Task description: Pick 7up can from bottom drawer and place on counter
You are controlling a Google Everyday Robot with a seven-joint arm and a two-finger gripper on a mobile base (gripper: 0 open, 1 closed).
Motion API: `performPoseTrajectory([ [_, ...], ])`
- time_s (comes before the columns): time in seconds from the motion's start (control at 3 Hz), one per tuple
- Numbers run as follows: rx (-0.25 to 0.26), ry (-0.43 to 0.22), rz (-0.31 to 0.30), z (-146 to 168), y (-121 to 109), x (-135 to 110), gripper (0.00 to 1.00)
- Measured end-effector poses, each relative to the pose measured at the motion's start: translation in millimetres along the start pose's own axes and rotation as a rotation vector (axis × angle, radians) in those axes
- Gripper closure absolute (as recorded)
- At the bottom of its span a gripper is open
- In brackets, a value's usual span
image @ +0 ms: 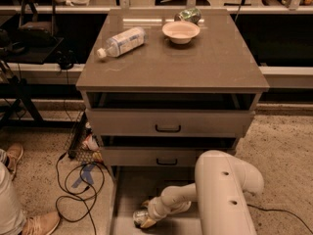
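Three drawers are showing at centre frame: a top drawer (pixel 168 123), a middle drawer (pixel 166 156) and a bottom drawer (pixel 129 186). Two cans are lying in view, the 7up can (pixel 140 217) at lower centre and a dark can (pixel 188 14) at the top. One bottle (pixel 121 42) and one bowl (pixel 181 32) are sitting on the one surface (pixel 171 67). One gripper (pixel 146 222) is showing just beside the 7up can.
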State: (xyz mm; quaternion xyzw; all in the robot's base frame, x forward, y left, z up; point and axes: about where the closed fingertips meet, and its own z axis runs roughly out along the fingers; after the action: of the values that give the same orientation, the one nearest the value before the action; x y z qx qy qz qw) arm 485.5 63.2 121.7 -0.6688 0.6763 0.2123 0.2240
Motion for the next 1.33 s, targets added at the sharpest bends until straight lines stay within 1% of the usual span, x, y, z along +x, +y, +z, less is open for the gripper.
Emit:
performPoseTrajectory([
  [0.33,0.013,-0.021,-0.014,-16,0,-4,0.71],
  [0.67,0.046,-0.077,-0.028,-61,-4,-9,0.94],
  [1.0,0.093,-0.148,-0.048,-128,-10,-9,1.00],
  [1.33,0.186,-0.171,-0.069,-231,-20,8,1.00],
])
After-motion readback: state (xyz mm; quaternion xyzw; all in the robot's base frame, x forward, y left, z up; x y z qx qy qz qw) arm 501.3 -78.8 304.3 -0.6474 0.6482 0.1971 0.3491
